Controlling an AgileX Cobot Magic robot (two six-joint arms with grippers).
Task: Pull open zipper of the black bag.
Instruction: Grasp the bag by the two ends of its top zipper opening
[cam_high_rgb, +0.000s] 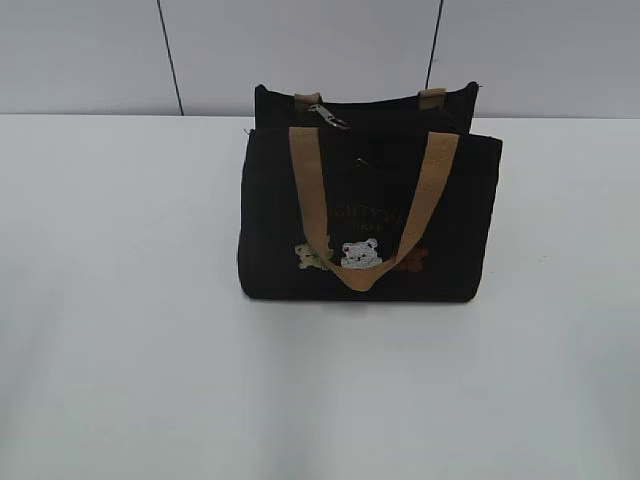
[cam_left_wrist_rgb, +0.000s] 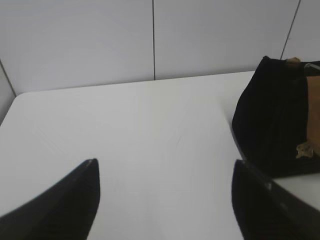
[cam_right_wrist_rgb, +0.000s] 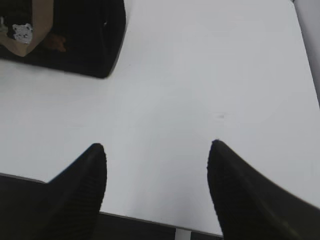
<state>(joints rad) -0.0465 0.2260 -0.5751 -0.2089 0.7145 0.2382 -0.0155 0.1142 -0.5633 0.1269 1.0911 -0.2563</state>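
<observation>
— Zipper (cam_high_rgb: 329, 117): which arm is nearer?
— Hard to call. Left gripper (cam_left_wrist_rgb: 165, 200), jaws apart and empty, has the black bag (cam_left_wrist_rgb: 272, 120) ahead-right; right gripper (cam_right_wrist_rgb: 157, 185), also apart, sees it ahead-left. The pull sits left on the bag's top, favouring the left.

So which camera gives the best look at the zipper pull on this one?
The exterior view: the zipper pull lies on top of the black bag, near its left handle tab, small but unobstructed. The left wrist view catches only the bag's end and part of its top, and the right wrist view only a lower corner; only the left shows the pull, at its right edge.
</observation>
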